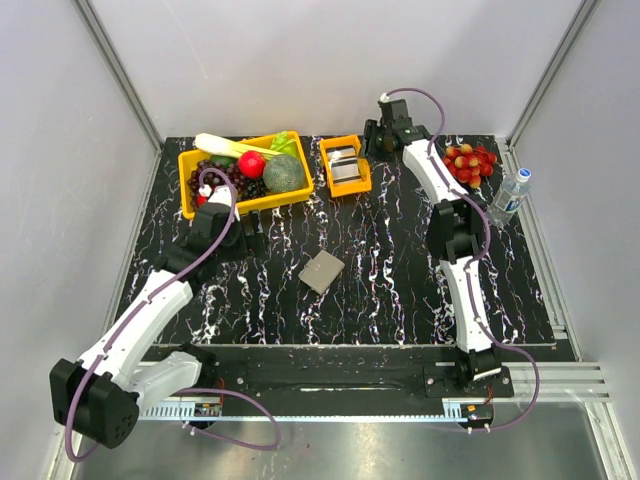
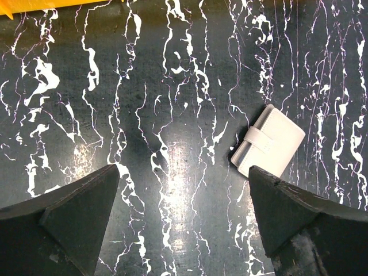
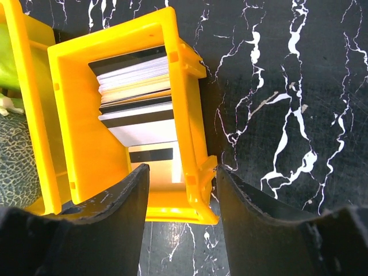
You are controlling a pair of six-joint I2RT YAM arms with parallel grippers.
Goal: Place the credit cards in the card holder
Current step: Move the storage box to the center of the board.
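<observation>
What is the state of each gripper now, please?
Left gripper: open, holding nothing, card holder beside it.
Right gripper: open, holding nothing, above the orange tray of credit cards.

Parted fingers (image 3: 86, 230) hang above credit cards (image 3: 138, 109) in tray (image 3: 185, 86).

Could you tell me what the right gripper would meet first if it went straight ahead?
Probably the small orange tray. The open right gripper straddles the tray's right wall, so that rim likely comes before the credit cards inside, though depth is unclear.
</observation>
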